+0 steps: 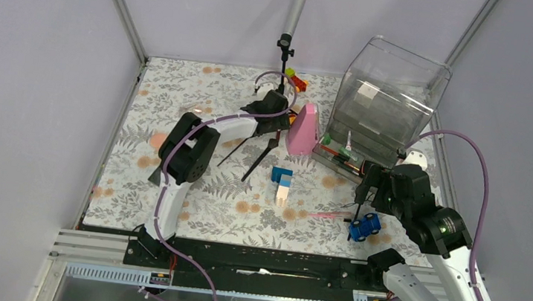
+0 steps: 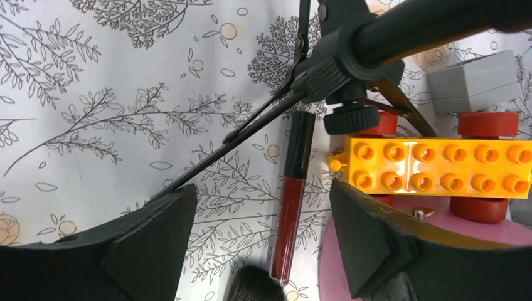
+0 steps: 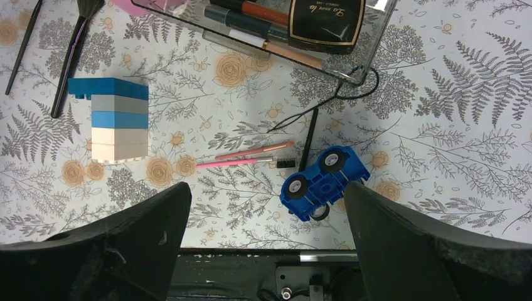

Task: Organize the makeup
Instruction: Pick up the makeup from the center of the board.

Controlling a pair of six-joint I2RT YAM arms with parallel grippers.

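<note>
Look first between the fingers of the left gripper (image 2: pixel 262 207): released, spread wide, clamping nothing, with the dark red gloss tube (image 2: pixel 290 213) lying flat on the table in the gap, nearer the right finger and touching neither.

Judge the step in hand as picking up that tube:
- Centre on it by nudging toward three o'clock in the wrist view.
- Descend and close across the red barrel, below the black cap.
- Mind the tripod leg (image 2: pixel 251 125) crossing at ten o'clock of the tube, just beside the cap, and grip low to clear it.
- Watch the yellow brick (image 2: pixel 433 166) and the pink cone (image 2: pixel 477 231) at three to four o'clock, close by the right finger.
- Watch also the fluffy brush head (image 2: pixel 254 285) at seven o'clock, near the tube's lower tip.
- Lift straight up before swinging past the cone toward three o'clock in the top view, where the clear tray (image 3: pixel 379 41) sits.

Leave the right gripper (image 3: pixel 266 194) alone: jaws unclenched and bare, hovering above the pink pencil (image 3: pixel 229 163), with the blue toy car (image 3: pixel 323 182) at four o'clock of it.
</note>
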